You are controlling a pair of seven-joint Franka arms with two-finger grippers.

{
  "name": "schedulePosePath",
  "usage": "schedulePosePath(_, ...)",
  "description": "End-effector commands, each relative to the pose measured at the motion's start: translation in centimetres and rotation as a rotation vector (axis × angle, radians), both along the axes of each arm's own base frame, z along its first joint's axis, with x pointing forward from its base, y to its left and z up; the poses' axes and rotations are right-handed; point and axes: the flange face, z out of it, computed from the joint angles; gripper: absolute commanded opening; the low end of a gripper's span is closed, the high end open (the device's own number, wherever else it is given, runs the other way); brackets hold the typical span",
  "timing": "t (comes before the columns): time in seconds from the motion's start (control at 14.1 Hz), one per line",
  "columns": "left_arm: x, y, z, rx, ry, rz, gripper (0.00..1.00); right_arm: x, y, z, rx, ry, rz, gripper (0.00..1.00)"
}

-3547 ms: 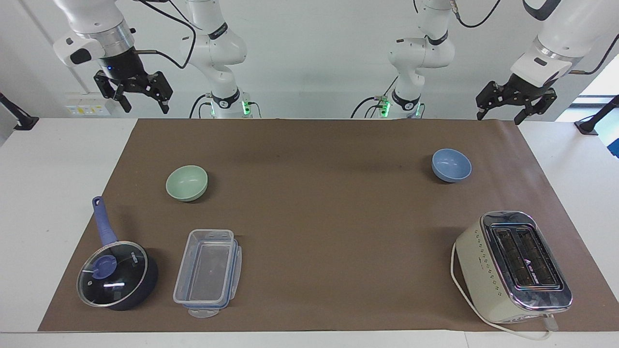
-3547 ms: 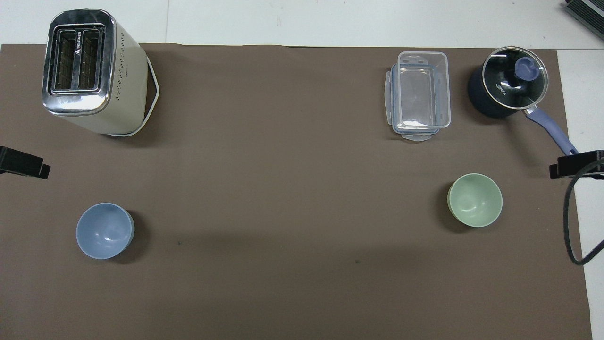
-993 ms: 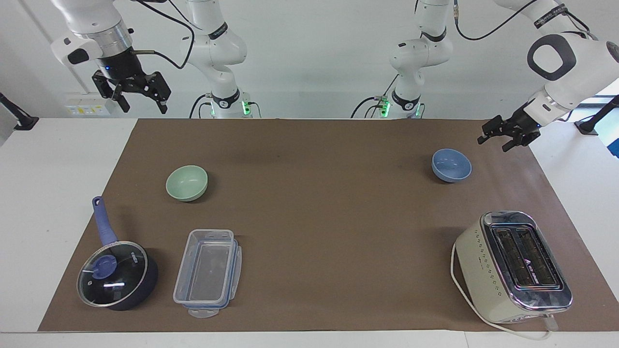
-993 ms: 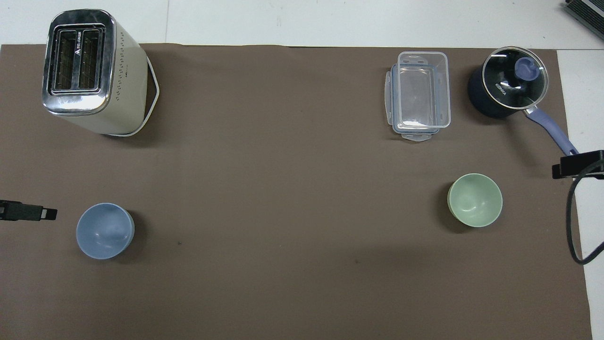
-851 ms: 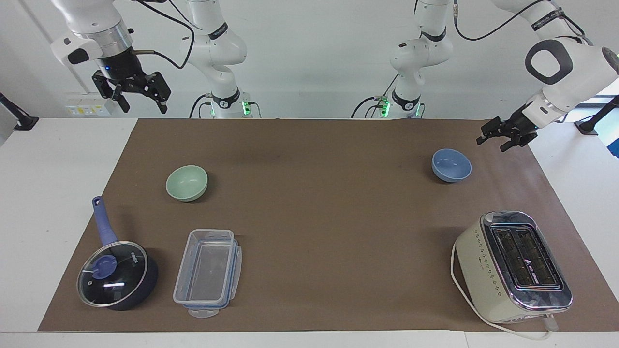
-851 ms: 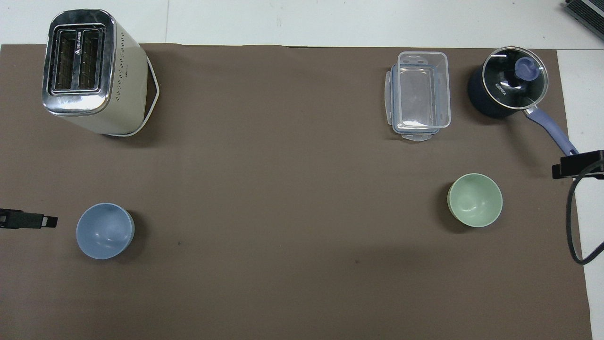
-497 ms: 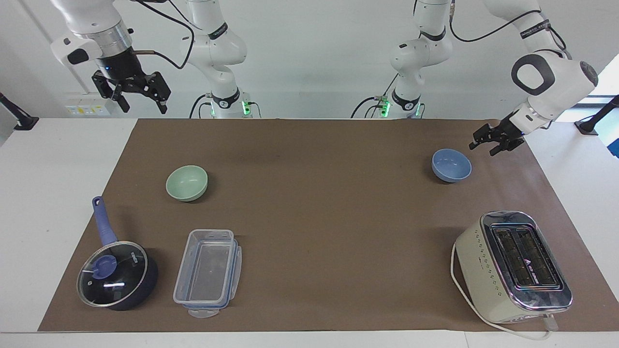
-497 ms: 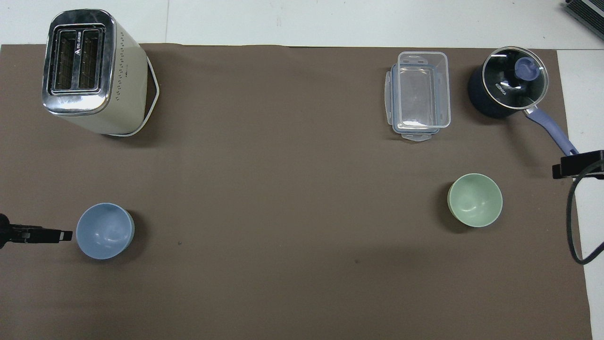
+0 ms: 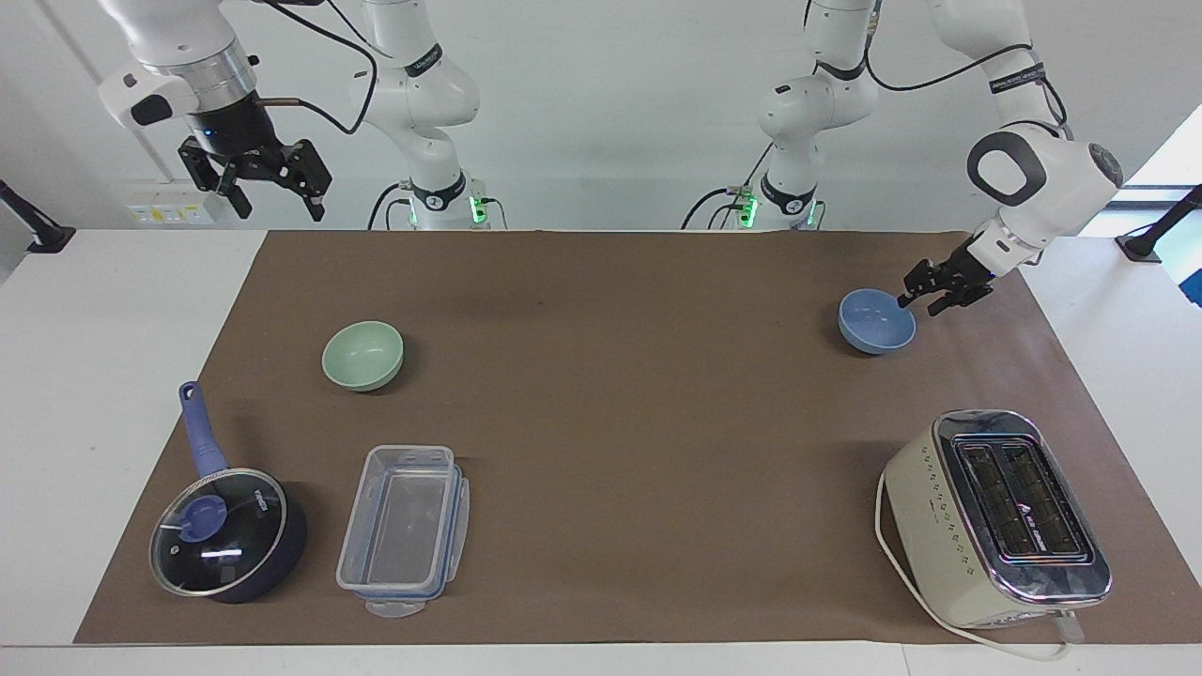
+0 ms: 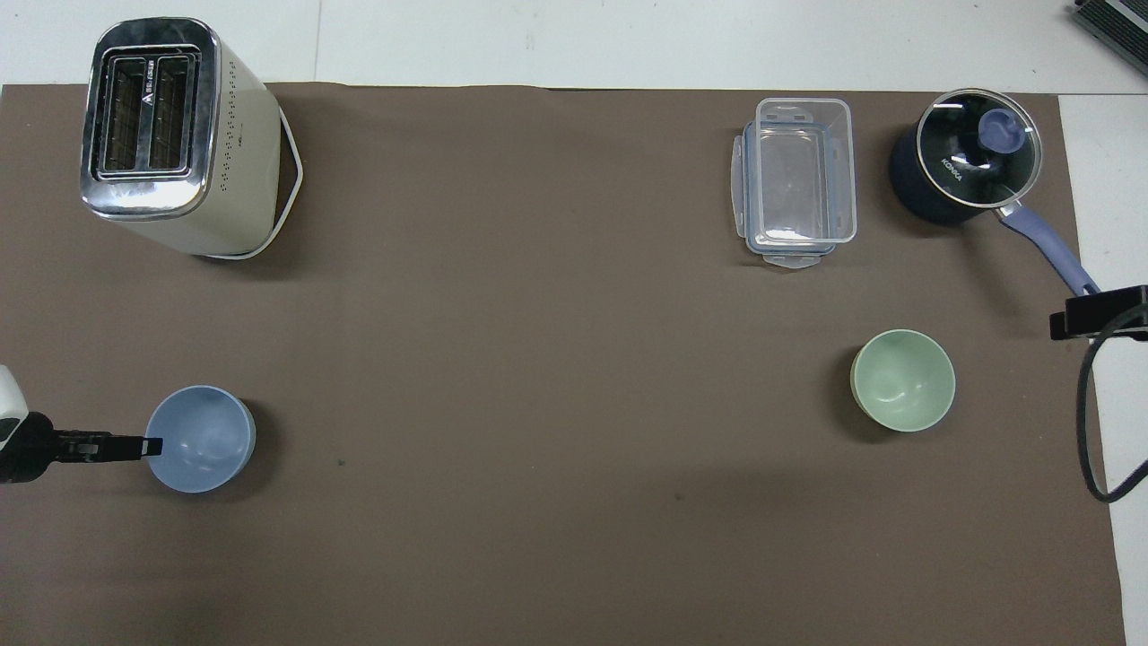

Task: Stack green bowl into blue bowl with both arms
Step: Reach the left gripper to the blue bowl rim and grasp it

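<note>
The blue bowl (image 9: 876,321) stands upright on the brown mat toward the left arm's end, also in the overhead view (image 10: 199,439). My left gripper (image 9: 917,306) is open and low at the bowl's rim on the side toward the table's end, one finger over the rim and one outside it; its tip shows in the overhead view (image 10: 151,445). The green bowl (image 9: 362,354) stands upright toward the right arm's end (image 10: 902,379). My right gripper (image 9: 282,208) is open and empty, waiting high over the table's edge at its own end (image 10: 1099,318).
A cream toaster (image 9: 1000,516) stands farther from the robots than the blue bowl. A clear plastic container (image 9: 404,529) and a dark blue lidded saucepan (image 9: 228,530) lie farther from the robots than the green bowl. A brown mat (image 9: 639,422) covers the table.
My left gripper has come down and swung in from the table's end to the blue bowl's rim. The right arm and both bowls have stayed put.
</note>
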Motion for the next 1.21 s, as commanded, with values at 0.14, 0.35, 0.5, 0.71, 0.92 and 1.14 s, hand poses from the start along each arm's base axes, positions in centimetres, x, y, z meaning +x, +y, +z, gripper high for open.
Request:
schedulePosePath(0.14,0.3,-0.4,-1.8,0.010,-0.032,0.011,0.63,-0.4,-0.4,0.0,0.003,-0.009,0.015,1.00)
schedulePosePath(0.35,0.7,-0.6,-2.4,0.029,-0.050,0.015,0.55,-0.4,-0.4,0.0,0.003,-0.009,0.015,1.00)
schedulePosePath(0.5,0.2,-1.1,-3.4,0.036,-0.050,0.018,0.50,-0.4,-0.4,0.0,0.003,-0.009,0.015,1.00)
schedulePosePath(0.71,0.1,-1.2,-3.4,0.031,-0.044,0.014,0.30,-0.4,-0.4,0.0,0.003,-0.009,0.014,1.00)
schedulePosePath(0.92,0.0,-1.3,-3.4,0.027,-0.041,0.009,0.00,-0.4,-0.4,0.0,0.003,-0.009,0.014,1.00)
schedulePosePath(1.14,-0.3,-2.0,-0.6,0.018,-0.070,-0.002,0.00,-0.4,-0.4,0.0,0.003,-0.009,0.015,1.00)
